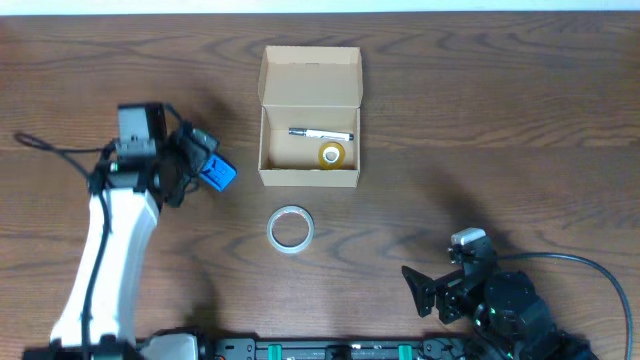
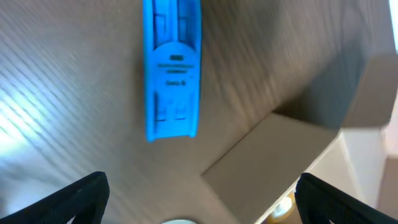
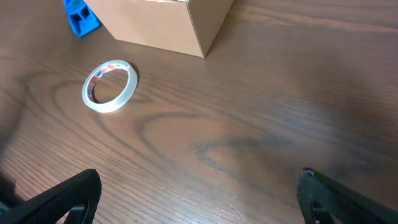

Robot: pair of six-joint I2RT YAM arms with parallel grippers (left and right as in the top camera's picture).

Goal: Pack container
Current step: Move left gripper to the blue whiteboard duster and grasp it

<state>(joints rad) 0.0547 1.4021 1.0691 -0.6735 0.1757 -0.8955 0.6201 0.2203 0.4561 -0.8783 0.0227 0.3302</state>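
Observation:
The container (image 1: 309, 178) is a tan cardboard box with its flap lid open at the back. Inside lie a marker pen (image 1: 321, 133) and a small yellow tape roll (image 1: 332, 154). A blue clip-like piece (image 1: 218, 173) lies on the table left of the box and shows in the left wrist view (image 2: 173, 68), ahead of the jaws. My left gripper (image 1: 200, 165) is open and empty just left of it, with the box corner (image 2: 280, 155) off to the right. A clear tape roll (image 1: 290, 228) lies in front of the box. My right gripper (image 1: 428, 290) is open and empty.
The wooden table (image 1: 480, 120) carries everything. In the right wrist view the clear tape roll (image 3: 110, 85), the blue piece (image 3: 79, 17) and the box (image 3: 168, 25) lie far ahead of the open jaws (image 3: 199, 199). A cable (image 1: 560, 258) loops by the right arm.

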